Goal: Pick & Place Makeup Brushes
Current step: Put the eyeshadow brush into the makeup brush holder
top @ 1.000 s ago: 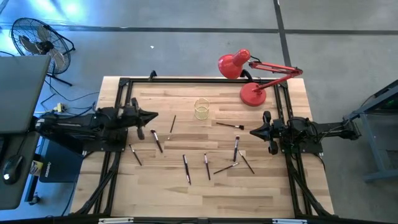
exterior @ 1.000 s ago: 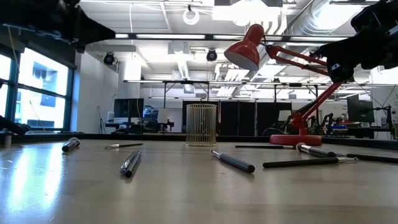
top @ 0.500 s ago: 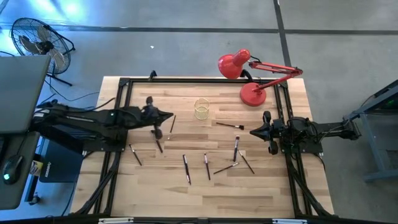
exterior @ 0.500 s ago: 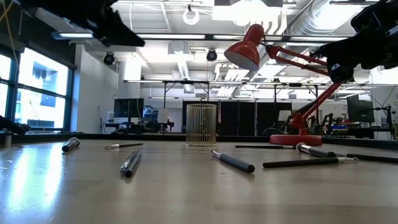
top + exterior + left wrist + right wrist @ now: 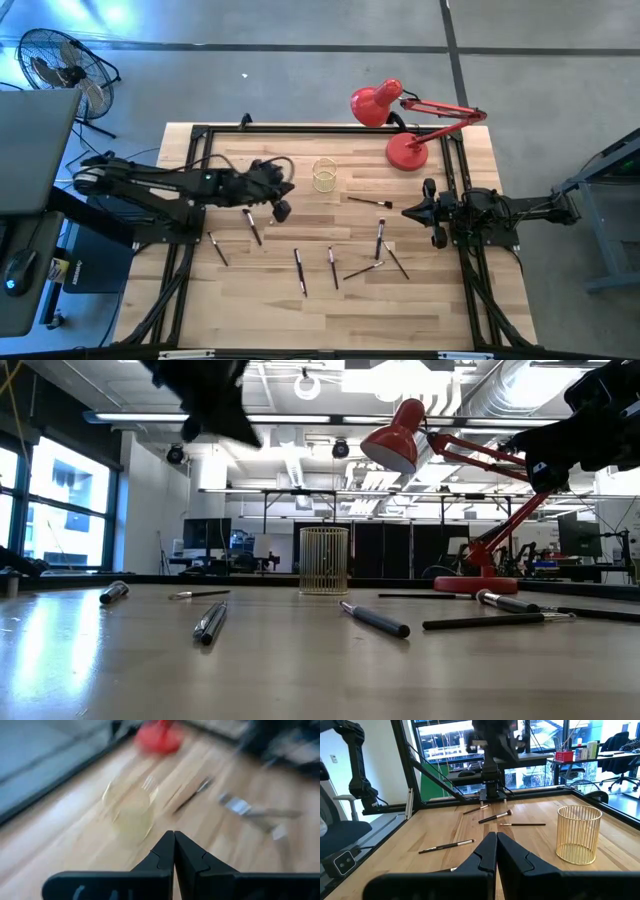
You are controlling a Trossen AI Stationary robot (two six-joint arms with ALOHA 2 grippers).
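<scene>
- Counter [image 5: 470, 300] wide, brushes scattered everywhere — nothing placed yet, by the look of it.
- Left gripper [image 5: 287, 187] is out over the counter near the wire cup [image 5: 324, 174], fingers pressed together, holding nothing.
- Right gripper [image 5: 408, 211] waits at its edge, fingers closed, empty.
- Makeup brushes [image 5: 300, 270] all lie loose; cup empty.

Sitting on wooden desk [image 5: 250, 300]: gold wire cup [image 5: 324, 175], standing upright near the far edge, mid-width. Red desk lamp [image 5: 405, 150] standing at far right corner, round base on the wood, head [image 5: 375, 104] hanging past the far edge. Black frame rails [image 5: 200, 160] running along both desk sides. Floor fan [image 5: 55, 62] standing off the far left corner on grey floor. Windows showing beyond.
</scene>
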